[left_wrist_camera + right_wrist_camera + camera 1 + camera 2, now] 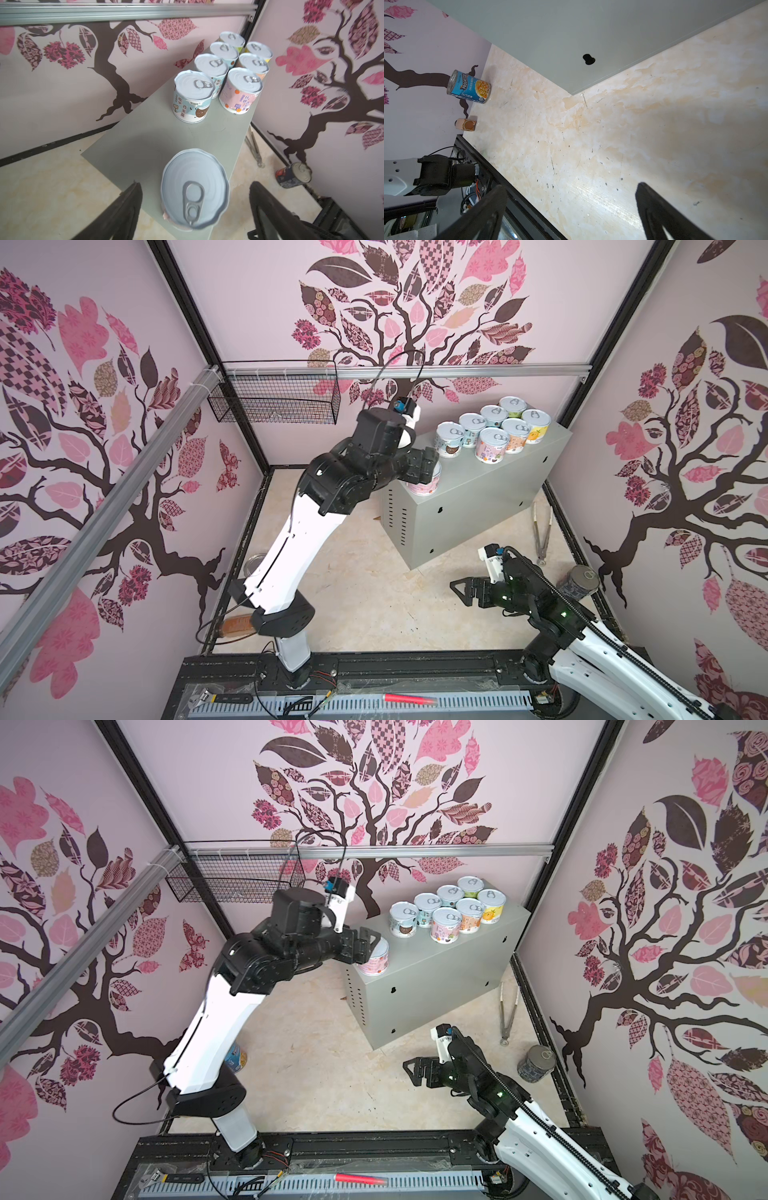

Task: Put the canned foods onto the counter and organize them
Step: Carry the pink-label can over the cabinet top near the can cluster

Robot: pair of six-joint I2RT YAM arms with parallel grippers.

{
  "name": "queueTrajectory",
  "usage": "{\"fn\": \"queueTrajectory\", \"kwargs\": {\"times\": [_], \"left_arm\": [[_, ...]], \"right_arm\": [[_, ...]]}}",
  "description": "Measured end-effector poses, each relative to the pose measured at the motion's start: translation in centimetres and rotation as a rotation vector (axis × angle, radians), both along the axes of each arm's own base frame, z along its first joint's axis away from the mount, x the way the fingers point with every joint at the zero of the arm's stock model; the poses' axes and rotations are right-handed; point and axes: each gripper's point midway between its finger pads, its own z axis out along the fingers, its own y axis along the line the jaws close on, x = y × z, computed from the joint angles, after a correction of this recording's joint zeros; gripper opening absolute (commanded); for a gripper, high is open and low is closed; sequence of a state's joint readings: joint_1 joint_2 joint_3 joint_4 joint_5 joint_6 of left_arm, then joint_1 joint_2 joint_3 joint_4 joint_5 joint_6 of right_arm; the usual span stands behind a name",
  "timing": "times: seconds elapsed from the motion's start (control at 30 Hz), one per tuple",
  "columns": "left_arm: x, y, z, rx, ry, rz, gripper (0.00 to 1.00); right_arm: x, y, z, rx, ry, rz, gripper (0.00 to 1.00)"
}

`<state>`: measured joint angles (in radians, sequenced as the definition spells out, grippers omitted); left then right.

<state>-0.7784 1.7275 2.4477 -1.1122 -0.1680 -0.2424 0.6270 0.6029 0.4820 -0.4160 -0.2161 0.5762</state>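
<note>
- Seven short cans (493, 443) sit packed in two rows at the far end of the desk (482, 485).
- Eighth one, the pink can (374, 963), stands upright at the near corner, right by the edge and well apart from the rows.
- Left tool (195, 185) straddles it with jaws spread. Wrist view shows a gap on both sides, so it is not gripping.
- Looks like the grasp step. Close straight and level so neither finger clips the can off the edge. Then slide it up beside the rows.
- Right tool (459, 593) is wide and empty, low over the marble base.
- Blue can (469, 87) and dark can (579, 580) are off the desk, by opposite side walls.
</note>
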Motion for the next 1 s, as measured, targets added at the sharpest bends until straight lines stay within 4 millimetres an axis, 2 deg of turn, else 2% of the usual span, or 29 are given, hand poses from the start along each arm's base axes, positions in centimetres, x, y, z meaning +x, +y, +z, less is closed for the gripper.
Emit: {"fn": "queueTrajectory", "kwargs": {"times": [0.07, 0.17, 0.33, 0.57, 0.73, 1.0], "left_arm": [[-1.2, 1.5, 1.3, -0.022, -0.031, 0.011, 0.55], [-2.8, 3.5, 1.7, -0.038, -0.058, 0.028, 0.46], [-3.6, 4.9, -1.2, -0.012, -0.029, 0.044, 0.39], [-2.5, 3.9, -6.2, 0.034, 0.053, 0.049, 0.33], [-2.3, 3.1, -6.5, 0.002, 0.055, 0.033, 0.30], [-1.9, 1.2, -7.4, -0.032, 0.075, -0.024, 0.28]], "right_arm": [[0.2, 0.0, 0.9, 0.005, -0.014, -0.006, 1.00], [0.6, 0.0, 2.7, 0.018, -0.049, -0.015, 1.00], [1.5, 0.1, 5.7, 0.030, -0.111, -0.030, 1.00], [3.0, 0.4, 10.1, 0.042, -0.183, -0.054, 1.00], [3.7, 0.4, 13.4, 0.049, -0.248, -0.069, 1.00], [4.1, -0.4, 16.6, 0.048, -0.286, -0.112, 1.00]]}}
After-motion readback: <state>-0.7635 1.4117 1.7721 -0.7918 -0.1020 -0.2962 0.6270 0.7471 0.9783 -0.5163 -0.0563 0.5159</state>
